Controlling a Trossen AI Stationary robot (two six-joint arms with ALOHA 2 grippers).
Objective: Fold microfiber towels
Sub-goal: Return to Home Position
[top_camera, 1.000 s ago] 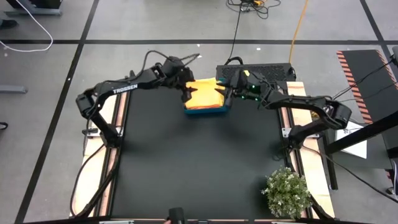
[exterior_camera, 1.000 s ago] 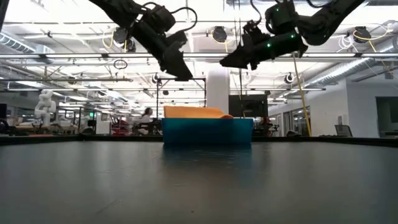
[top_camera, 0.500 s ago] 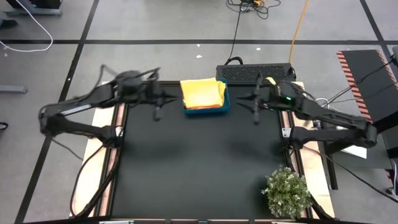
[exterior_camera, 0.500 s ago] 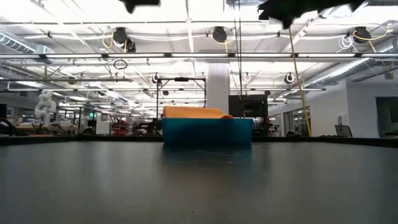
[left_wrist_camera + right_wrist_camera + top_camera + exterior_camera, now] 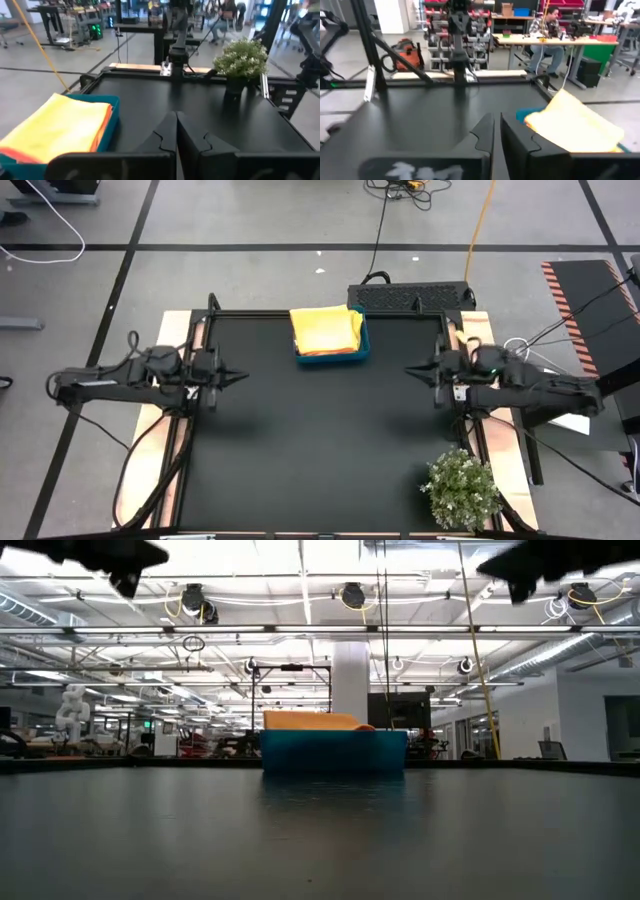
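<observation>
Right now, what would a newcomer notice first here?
A pale yellow folded microfiber towel tops an orange one in the teal rectangular tray at the table's far edge. Left fingers and right fingers, shut, rest at its sides. A small bushy green plant stands near-right.

Towel stack in teal tray, 12 o'clock on table: yellow top towel covers the rest. Only orange edges show, so the layer count is unreadable.
Low view: tray wall hides all but the stack's top strip. Left arm and right arm are cut by the upper edge, dark and blurred.
Left wrist view: tray runs off the frame.
Right wrist view: towel hides most of the tray.
</observation>
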